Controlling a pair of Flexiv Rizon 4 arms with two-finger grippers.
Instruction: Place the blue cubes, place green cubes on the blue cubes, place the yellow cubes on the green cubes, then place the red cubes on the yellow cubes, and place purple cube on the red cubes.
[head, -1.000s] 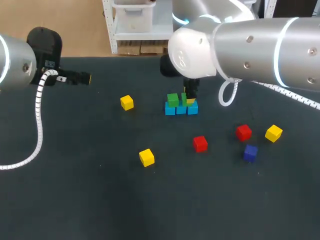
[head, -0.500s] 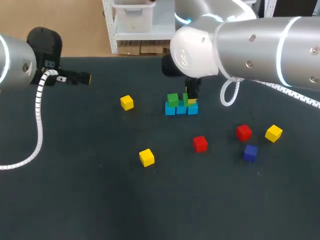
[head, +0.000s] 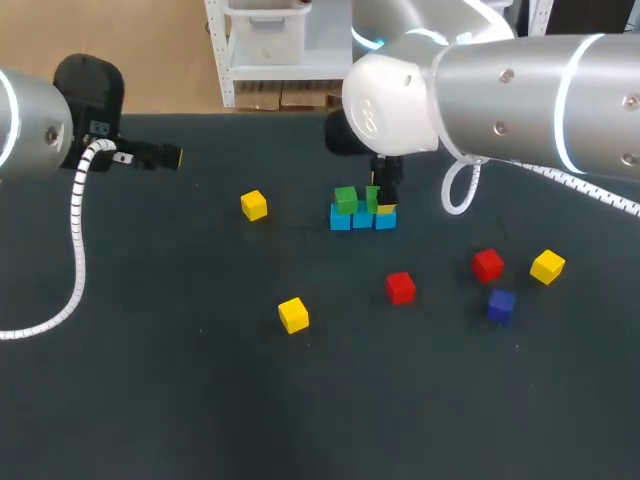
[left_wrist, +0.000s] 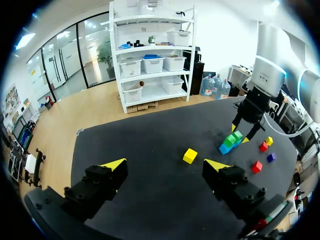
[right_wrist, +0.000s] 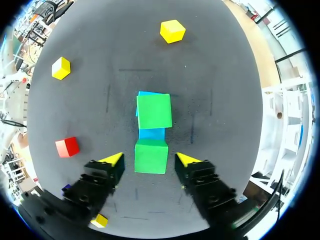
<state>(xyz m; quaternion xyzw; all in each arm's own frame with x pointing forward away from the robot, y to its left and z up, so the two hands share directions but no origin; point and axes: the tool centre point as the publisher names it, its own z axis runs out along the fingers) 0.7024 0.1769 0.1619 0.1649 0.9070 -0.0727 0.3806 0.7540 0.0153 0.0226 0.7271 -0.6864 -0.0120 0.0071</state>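
Right hand (right_wrist: 149, 159) hangs spread over the row of blue cubes (head: 362, 218). A green cube (right_wrist: 151, 152) sits between its fingers, touching neither, on the blue row beside the other green cube (right_wrist: 154, 111). Left hand (left_wrist: 166, 164) gapes wide, well apart. Yellow cubes (head: 293, 314), red cubes (head: 401, 287) and the purple cube (head: 501, 305) lie loose on the counter (head: 150, 400).

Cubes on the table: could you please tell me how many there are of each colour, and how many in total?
blue cubes: 3
green cubes: 2
yellow cubes: 3
red cubes: 2
purple cube: 1
Total: 11 cubes
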